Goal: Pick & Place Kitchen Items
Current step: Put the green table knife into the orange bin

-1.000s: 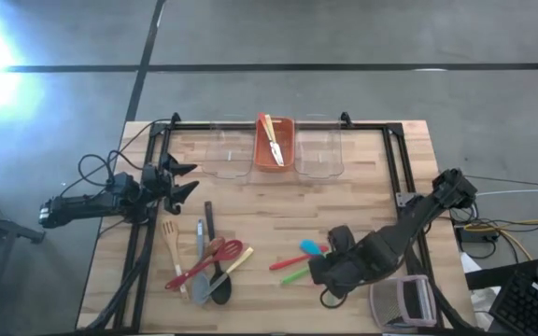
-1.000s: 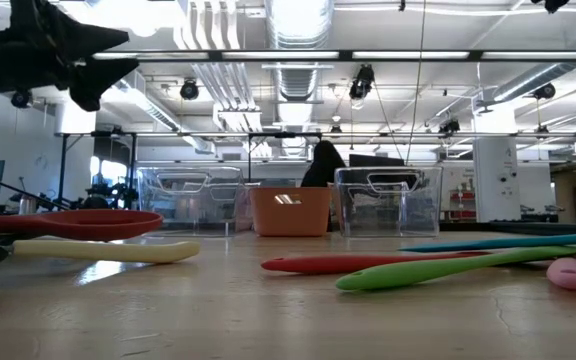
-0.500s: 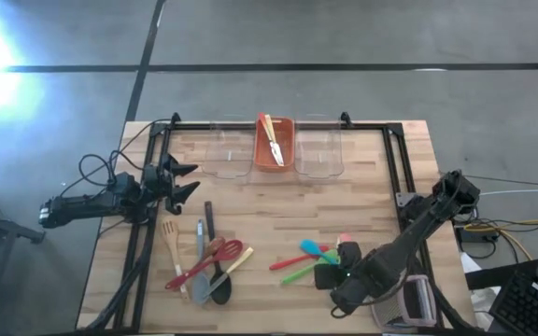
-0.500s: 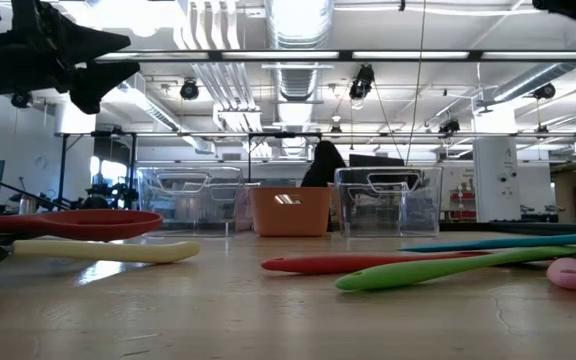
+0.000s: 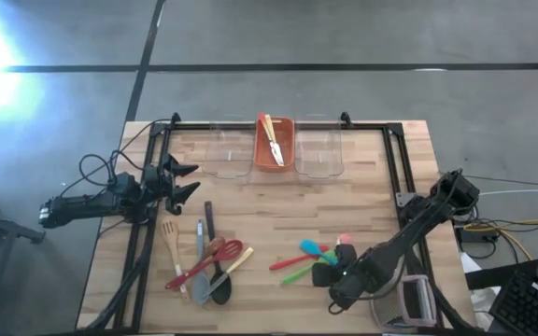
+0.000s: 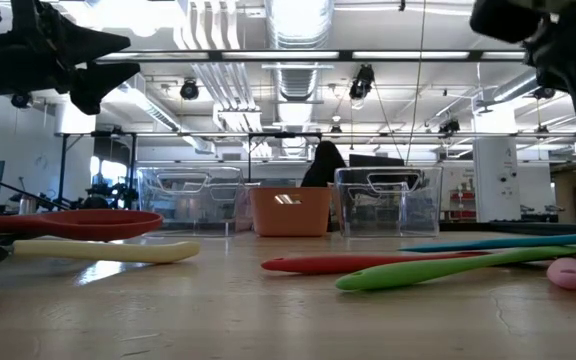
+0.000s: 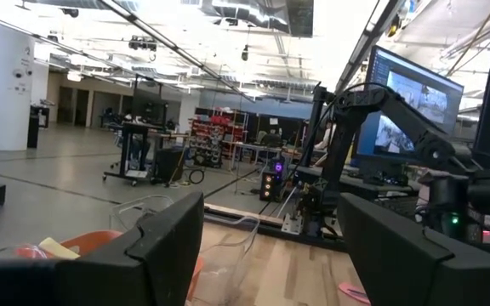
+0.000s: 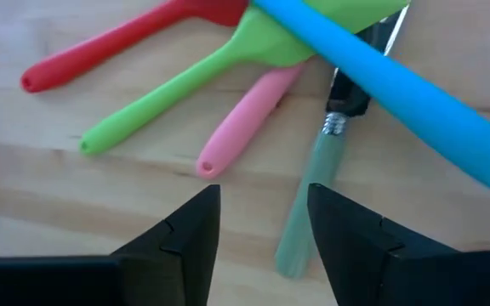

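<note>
Small plastic spoons lie fanned on the table at the near right: red, green, pink and blue, plus a pale green-handled tool. My right gripper hangs open just above them, pointing steeply down, its fingers either side of the pale handle's end and touching nothing. In the high view it covers the spoons' right ends. Large spoons and spatulas lie piled at the near left. My left gripper waits open at the left edge, raised.
Two clear bins flank a red bin holding utensils at the far edge. A grey-and-pink boxy gadget stands at the near right corner, close to my right arm. A black frame rail borders the table.
My right gripper has sunk toward the small spoons and shifted a little toward the table's near edge, rolling its wrist; it now shows at the top right of the low view. The spoons lie as before.
</note>
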